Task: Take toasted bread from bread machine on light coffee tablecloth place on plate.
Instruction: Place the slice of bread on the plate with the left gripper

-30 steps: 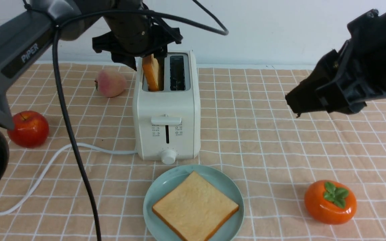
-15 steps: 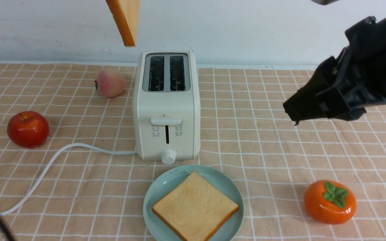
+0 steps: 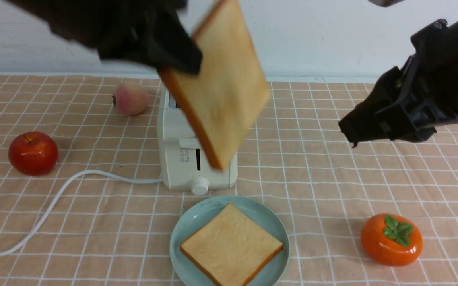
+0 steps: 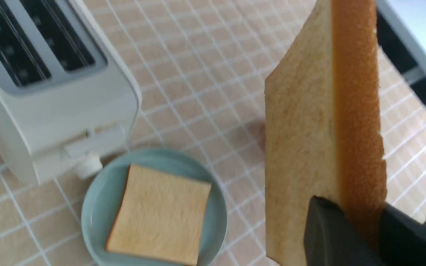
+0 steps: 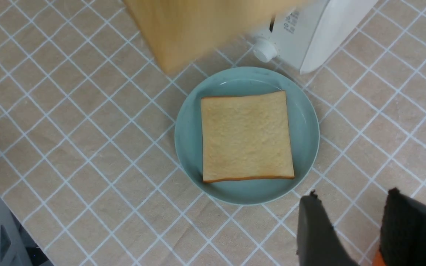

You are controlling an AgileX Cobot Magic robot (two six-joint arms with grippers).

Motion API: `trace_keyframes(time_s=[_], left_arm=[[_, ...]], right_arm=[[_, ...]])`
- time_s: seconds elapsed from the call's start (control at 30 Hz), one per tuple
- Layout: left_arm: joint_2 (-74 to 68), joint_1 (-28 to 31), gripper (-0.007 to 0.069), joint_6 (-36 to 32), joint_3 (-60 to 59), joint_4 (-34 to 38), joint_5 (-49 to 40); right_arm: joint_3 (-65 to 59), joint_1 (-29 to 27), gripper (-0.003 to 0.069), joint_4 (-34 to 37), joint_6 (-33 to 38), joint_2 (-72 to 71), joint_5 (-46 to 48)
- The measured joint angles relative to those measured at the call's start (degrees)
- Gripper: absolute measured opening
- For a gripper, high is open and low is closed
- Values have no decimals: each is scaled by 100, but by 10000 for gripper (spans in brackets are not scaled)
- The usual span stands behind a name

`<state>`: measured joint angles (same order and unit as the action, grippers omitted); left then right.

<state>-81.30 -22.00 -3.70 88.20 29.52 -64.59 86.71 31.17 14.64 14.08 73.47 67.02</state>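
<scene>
My left gripper (image 3: 173,65) is shut on a slice of toasted bread (image 3: 219,85) and holds it tilted in the air in front of the bread machine (image 3: 181,159). In the left wrist view the jaws (image 4: 353,218) pinch the slice (image 4: 309,129) by one edge. Both toaster slots (image 4: 35,40) look empty. A second slice (image 3: 231,246) lies flat on the mint plate (image 3: 197,216) in front of the toaster, on the tan gridded tablecloth (image 3: 312,167). My right gripper (image 3: 350,129) hangs open and empty above the cloth at the right; its jaws (image 5: 350,197) are high up, well to the right of the plate (image 5: 190,147).
A red apple (image 3: 33,153) and a peach (image 3: 130,98) lie left of the toaster. An orange persimmon (image 3: 392,239) sits at the front right. The toaster's white cord (image 3: 46,210) runs over the cloth to the left front.
My left gripper has lifted the slice out of the toaster slot, gone up out of view, then come forward and down with it, turning its face toward the camera. The right arm barely moved.
</scene>
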Motion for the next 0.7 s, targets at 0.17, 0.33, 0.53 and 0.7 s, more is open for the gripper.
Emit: trace_keyframes(time_s=[0.17, 0.33, 0.53, 0.7], left_arm=[[-815, 0, 85, -1311, -1416, 793, 568], [-1541, 0, 85, -1785, -1795, 1504, 1306], [-2157, 6, 98, -870, -1796, 1338, 1627], [-2263, 6, 300, 34, -1771, 418, 1743]], right_arm=[[0, 0, 264, -12, 0, 0, -24], [0, 0, 264, -12, 0, 0, -24], [0, 0, 264, -12, 0, 0, -24], [0, 0, 264, -12, -6, 0, -24]])
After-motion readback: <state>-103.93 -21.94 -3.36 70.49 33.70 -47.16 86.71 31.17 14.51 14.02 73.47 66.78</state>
